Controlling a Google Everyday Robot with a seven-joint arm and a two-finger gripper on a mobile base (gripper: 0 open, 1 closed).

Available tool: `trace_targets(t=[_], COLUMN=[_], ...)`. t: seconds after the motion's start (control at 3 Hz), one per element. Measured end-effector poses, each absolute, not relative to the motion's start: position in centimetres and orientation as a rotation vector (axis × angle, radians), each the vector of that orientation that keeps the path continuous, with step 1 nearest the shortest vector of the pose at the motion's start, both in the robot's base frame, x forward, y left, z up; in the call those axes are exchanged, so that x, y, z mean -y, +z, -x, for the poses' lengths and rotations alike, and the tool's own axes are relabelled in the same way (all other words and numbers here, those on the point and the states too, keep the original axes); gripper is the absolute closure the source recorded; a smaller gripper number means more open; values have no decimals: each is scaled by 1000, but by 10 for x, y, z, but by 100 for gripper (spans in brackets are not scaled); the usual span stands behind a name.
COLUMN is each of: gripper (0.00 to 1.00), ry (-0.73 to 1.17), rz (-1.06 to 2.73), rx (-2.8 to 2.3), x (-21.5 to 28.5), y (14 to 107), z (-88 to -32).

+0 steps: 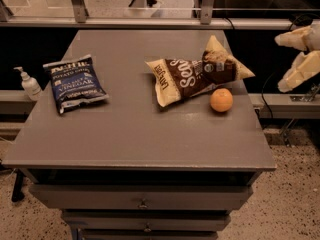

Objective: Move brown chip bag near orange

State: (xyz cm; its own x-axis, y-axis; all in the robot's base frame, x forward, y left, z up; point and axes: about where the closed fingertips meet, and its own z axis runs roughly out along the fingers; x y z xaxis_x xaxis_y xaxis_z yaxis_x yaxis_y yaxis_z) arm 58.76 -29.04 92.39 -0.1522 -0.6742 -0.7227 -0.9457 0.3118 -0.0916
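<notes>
The brown chip bag lies on the right half of the grey table, dark brown in the middle with white lettering and tan-yellow ends. The orange sits just below its right end, almost touching it. My gripper is off the table's right edge, up and to the right of the bag, open and empty, with its pale fingers spread apart.
A dark blue chip bag lies on the left side of the table. A small pump bottle stands beyond the left edge. Drawers front the table below. A railing runs along the far side.
</notes>
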Motion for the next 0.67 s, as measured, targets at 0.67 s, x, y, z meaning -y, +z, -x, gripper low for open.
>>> trace_targets(t=[0.67], gripper=[0], ry=[550], rz=[1279], rx=[-1834], x=[325], y=[937], z=[-540])
